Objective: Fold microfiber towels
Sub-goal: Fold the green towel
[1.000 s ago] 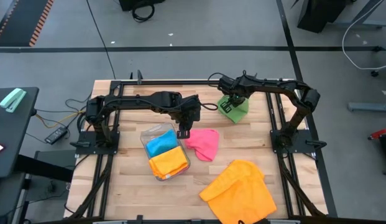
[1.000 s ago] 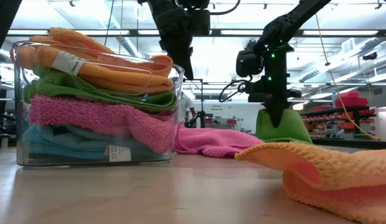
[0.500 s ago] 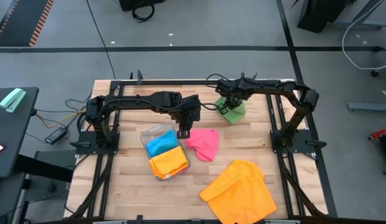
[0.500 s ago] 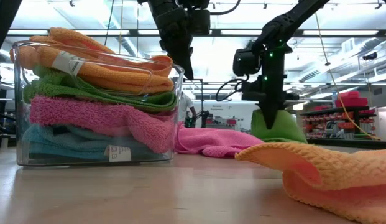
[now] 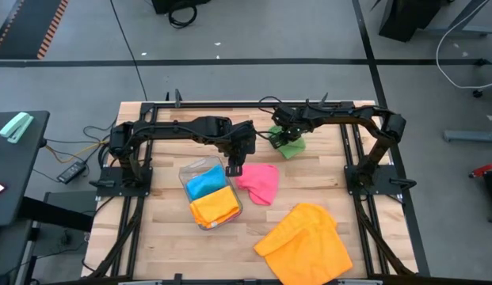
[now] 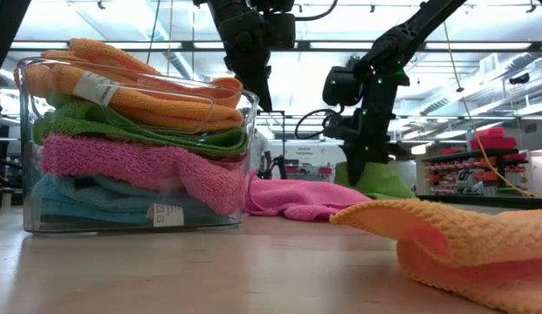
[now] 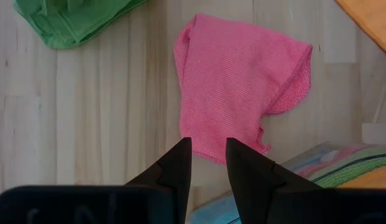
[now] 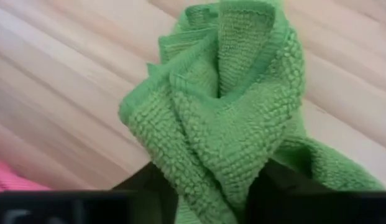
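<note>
Between the right gripper's [image 8: 208, 186] fingers a bunched ridge of the green towel [image 8: 236, 118] stands pinched, its loops crumpled upward; whether the grip is loosening I cannot tell. That towel lies near the far edge of the bench [image 5: 162, 237], under the right arm. It looks light, soft and limp, so it should sag from any single hold and is best taken by a hemmed corner or edge, not by the heaped middle.

The left gripper [image 7: 208, 165] hangs well above the far edge of the pink towel [image 7: 239, 87], fingers slightly apart and holding nothing. That towel lies crumpled, touching the clear plastic tray [image 5: 190, 168], which is stacked with folded towels, orange uppermost in the low view.

Nearer the front, the large orange towel [image 5: 305, 241] sprawls with one flap doubled over, reaching the bench's front edge. Bare wood to the right of the pink towel gives modest room to spread a cloth flat; the arms' frames hem both sides
</note>
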{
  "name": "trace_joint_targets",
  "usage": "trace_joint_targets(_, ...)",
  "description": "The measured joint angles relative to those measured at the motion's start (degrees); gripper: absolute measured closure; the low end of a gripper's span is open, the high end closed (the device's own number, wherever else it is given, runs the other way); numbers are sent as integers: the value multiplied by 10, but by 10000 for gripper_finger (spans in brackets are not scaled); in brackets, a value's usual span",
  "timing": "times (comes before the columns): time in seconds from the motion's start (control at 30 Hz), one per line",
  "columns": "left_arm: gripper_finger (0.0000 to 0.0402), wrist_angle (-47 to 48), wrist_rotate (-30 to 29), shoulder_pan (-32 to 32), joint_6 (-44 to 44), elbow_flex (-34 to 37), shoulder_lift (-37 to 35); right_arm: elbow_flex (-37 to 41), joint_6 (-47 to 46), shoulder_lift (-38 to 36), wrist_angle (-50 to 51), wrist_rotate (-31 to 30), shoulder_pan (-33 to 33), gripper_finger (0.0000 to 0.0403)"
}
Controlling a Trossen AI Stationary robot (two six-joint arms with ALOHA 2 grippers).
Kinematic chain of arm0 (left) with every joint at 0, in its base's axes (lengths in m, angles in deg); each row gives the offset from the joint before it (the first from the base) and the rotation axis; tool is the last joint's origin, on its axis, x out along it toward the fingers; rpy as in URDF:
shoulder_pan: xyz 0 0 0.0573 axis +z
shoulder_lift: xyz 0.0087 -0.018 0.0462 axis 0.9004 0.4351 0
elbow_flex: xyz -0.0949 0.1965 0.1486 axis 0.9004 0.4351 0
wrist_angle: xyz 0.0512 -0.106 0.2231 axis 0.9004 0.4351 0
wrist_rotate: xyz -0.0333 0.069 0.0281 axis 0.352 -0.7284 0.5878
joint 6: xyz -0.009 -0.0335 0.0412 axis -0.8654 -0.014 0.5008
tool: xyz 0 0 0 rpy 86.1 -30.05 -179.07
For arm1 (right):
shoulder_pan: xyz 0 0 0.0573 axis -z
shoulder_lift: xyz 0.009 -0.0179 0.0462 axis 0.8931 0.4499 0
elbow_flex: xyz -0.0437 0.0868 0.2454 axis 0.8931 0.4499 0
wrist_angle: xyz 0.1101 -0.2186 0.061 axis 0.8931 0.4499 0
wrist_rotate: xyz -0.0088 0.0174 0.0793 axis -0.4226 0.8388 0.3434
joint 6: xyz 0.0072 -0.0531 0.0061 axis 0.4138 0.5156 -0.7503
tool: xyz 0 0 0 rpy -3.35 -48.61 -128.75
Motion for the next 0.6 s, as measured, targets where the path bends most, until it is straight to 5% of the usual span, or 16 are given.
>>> trace_joint_targets(0.27,294,0,0,0,1,0,0,-10,9,0,-7,62,1,179)
trace_joint_targets(0.6,294,0,0,0,2,0,0,-130,27,-5,73,52,0,166)
